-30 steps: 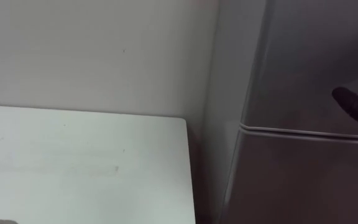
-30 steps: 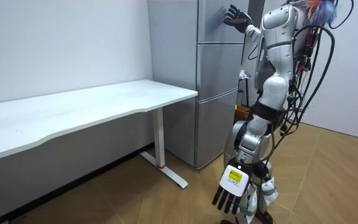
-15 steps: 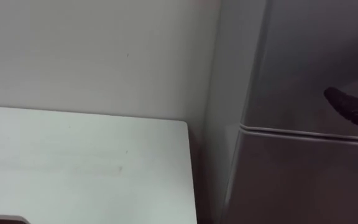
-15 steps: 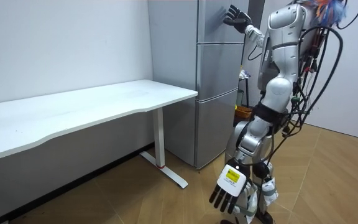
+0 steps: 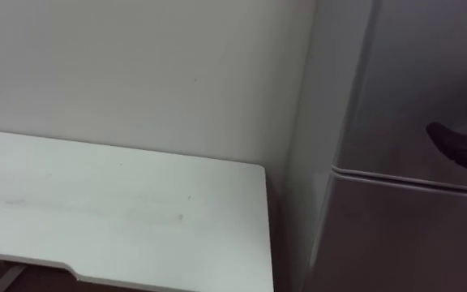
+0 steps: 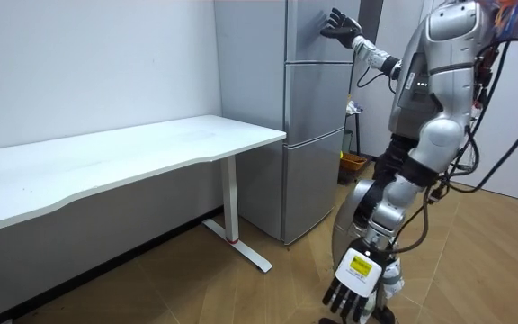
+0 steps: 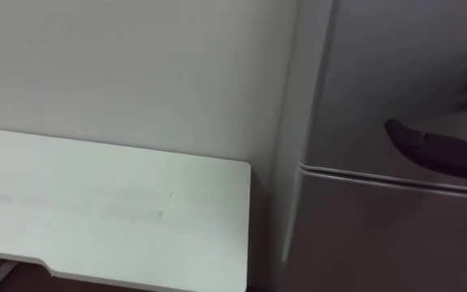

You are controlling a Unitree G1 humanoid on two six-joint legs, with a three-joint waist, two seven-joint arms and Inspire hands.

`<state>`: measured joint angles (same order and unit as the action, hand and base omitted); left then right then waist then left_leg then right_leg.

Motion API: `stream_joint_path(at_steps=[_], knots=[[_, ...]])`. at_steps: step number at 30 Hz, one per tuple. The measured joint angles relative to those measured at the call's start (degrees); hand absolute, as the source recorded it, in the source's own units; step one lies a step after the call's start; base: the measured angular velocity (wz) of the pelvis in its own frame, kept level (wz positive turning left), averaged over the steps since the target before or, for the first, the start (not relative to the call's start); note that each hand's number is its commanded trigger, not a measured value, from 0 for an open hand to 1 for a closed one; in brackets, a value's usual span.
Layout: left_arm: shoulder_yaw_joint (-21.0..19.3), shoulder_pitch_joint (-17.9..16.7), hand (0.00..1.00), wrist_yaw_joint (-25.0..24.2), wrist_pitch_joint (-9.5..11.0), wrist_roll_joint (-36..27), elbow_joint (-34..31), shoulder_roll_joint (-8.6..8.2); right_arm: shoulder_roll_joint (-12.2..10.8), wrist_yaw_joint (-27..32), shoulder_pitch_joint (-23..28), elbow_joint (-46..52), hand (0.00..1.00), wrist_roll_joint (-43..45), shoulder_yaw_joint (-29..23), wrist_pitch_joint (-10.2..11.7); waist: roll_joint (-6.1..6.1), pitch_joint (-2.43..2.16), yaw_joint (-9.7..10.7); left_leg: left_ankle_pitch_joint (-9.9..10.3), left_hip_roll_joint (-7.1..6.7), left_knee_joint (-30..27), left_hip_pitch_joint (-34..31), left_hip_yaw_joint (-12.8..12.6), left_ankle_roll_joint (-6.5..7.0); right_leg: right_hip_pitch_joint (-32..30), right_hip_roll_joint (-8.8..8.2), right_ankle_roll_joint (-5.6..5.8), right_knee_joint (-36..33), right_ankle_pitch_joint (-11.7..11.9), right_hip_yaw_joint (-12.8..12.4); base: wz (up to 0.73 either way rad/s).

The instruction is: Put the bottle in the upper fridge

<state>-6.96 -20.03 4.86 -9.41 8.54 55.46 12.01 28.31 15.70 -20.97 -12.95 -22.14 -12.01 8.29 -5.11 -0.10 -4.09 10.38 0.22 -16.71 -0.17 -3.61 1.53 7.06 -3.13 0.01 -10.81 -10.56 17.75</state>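
I see the robot standing in front of the fridge [image 6: 313, 180], which is just beside the end of the white table [image 6: 151, 148]. Its right hand [image 6: 336, 22] is raised to the upper door [image 5: 412, 73], with the fingers spread and straight in front of the metal just above the seam between the two doors. Both doors look closed. The left hand [image 6: 352, 290] hangs low by its legs, fingers straight, holding nothing. I cannot tell where the bottle is.
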Motion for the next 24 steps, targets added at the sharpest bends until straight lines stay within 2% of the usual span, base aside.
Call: stream_joint_path(at_steps=[5,9,10,16,22,24], knots=[[0.00,-0.92,0.00,-0.14,-0.04,0.19,-1.63,-0.01,-0.01,1.85,0.01,-0.38,0.00,-0.90,-0.65,-0.35,0.19,-0.12,-0.88,-0.44,-0.20,0.02,-0.32,0.56,0.07,-0.10,-0.13,-0.08,-0.01,0.24,0.40,0.06],[0.00,-2.09,0.00,-0.52,0.08,0.08,-1.92,-0.23,0.01,2.13,0.01,1.32,0.00,-5.60,-1.00,-0.92,0.80,-0.65,-0.51,-0.54,-0.40,0.16,-0.35,0.69,0.14,-0.10,-0.27,0.15,0.04,0.36,0.57,0.02],[-0.17,-2.38,0.00,-0.55,0.27,0.20,-2.13,-0.22,0.01,2.34,0.08,2.44,0.00,-7.68,-1.17,-1.69,0.75,-0.70,-0.15,-0.65,-0.62,0.40,-0.23,0.77,0.23,-0.03,-0.30,0.38,0.06,0.46,0.66,0.05],[-1.17,-3.62,0.00,-0.44,1.31,0.20,-2.13,-0.25,0.02,2.67,0.14,3.98,0.00,-12.64,-1.14,-2.07,0.28,-0.57,0.81,-1.02,-0.92,1.53,0.55,0.67,0.29,0.16,-0.36,0.57,0.16,0.27,-0.06,0.01],[-1.88,-3.46,0.00,-0.17,2.41,0.05,-3.58,-0.25,0.38,4.70,0.73,5.10,0.00,-11.50,-1.33,-2.07,0.11,-0.49,1.57,-0.97,-0.94,1.53,0.04,0.71,0.35,-0.43,-0.32,0.67,0.20,0.23,-0.30,0.01],[-3.02,-3.21,0.00,-0.15,2.86,0.22,-3.72,-0.26,0.43,5.03,1.96,6.50,0.00,-11.90,-3.43,-2.23,0.12,-0.49,2.17,-0.93,-0.99,1.54,-0.18,0.77,0.43,-0.56,-0.16,0.72,0.21,0.20,-0.10,0.10]])
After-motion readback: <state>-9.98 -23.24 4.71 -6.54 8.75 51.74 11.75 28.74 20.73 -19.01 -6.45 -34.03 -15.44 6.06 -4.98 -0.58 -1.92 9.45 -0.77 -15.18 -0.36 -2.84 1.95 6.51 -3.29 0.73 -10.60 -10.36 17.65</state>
